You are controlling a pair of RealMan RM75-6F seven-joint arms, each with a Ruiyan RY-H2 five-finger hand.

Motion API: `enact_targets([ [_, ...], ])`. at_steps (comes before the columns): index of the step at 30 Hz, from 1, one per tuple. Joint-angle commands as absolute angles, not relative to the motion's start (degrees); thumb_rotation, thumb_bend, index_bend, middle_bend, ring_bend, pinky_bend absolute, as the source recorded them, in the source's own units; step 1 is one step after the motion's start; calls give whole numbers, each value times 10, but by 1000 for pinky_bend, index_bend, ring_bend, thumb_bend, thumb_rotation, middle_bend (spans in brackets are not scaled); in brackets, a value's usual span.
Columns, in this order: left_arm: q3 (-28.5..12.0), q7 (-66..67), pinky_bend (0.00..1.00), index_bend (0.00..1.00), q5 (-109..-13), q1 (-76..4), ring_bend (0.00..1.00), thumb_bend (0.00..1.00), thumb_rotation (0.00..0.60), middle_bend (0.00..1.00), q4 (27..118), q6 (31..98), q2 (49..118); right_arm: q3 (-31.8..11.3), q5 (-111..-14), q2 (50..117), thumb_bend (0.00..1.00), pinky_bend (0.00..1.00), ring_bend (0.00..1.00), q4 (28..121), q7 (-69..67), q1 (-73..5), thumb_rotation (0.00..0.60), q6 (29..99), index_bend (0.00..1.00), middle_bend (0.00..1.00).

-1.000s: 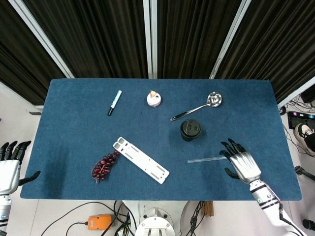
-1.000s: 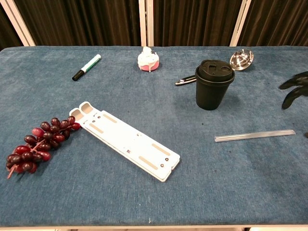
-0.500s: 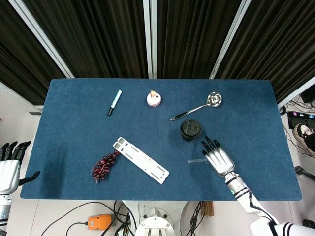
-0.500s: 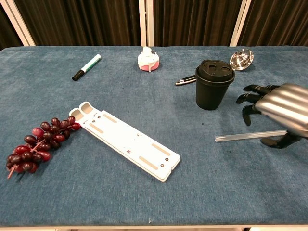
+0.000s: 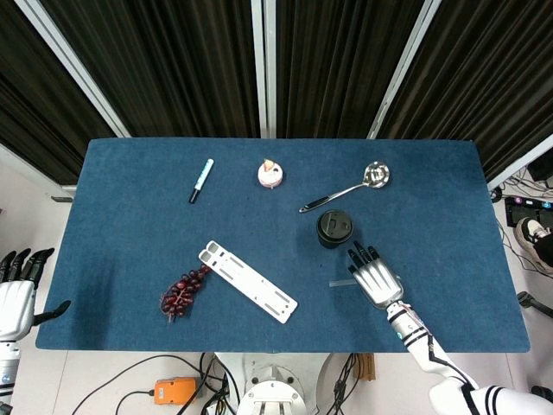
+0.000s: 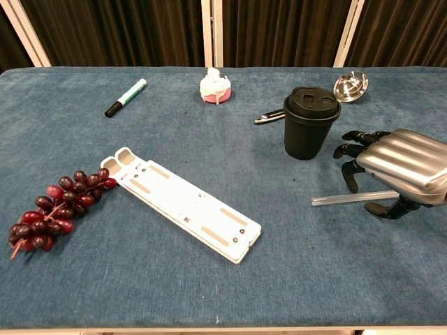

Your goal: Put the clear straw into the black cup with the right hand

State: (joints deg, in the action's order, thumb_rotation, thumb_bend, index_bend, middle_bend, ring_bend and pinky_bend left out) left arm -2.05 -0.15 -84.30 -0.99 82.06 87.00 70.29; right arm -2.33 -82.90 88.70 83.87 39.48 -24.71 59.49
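Observation:
The clear straw (image 6: 341,199) lies flat on the blue table, in front of and to the right of the black lidded cup (image 6: 310,122). My right hand (image 6: 392,165) hovers palm down over the straw's right half, hiding that end. Its fingers are spread and point toward the cup, its thumb lies on the near side of the straw, and it holds nothing. In the head view only the straw's left end (image 5: 339,282) shows beside the right hand (image 5: 375,277), just below the cup (image 5: 334,228). My left hand (image 5: 15,292) rests open, off the table's left edge.
A white plastic bar (image 5: 248,281) and a bunch of dark grapes (image 5: 181,294) lie at the front left. A marker (image 5: 200,180), a small pink and white object (image 5: 270,173) and a metal ladle (image 5: 346,188) lie further back. The ladle's handle ends close behind the cup.
My right hand has moved left from near the table's right side and now covers the straw's right half, close to the cup. The straw and the left hand have not moved.

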Motion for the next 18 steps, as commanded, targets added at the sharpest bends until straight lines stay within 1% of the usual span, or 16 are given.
enact_targets([
  [1,-20,-2,8,131,-843,-10,72,75,600,143,821,870,703,-22,-827,889,520,255,120,837,391,-249,600,596,553,243],
  [12,-20,0,8,131,-842,-8,72,75,600,143,821,872,702,-16,-825,891,573,255,146,828,366,-253,600,604,636,290],
  [14,-20,1,8,132,-843,-8,72,75,600,143,822,873,701,-16,-831,883,588,254,155,839,340,-251,600,612,646,297],
  [18,-20,2,8,132,-843,-7,72,75,600,143,824,874,700,-19,-855,854,589,254,171,879,279,-245,600,643,662,308],
])
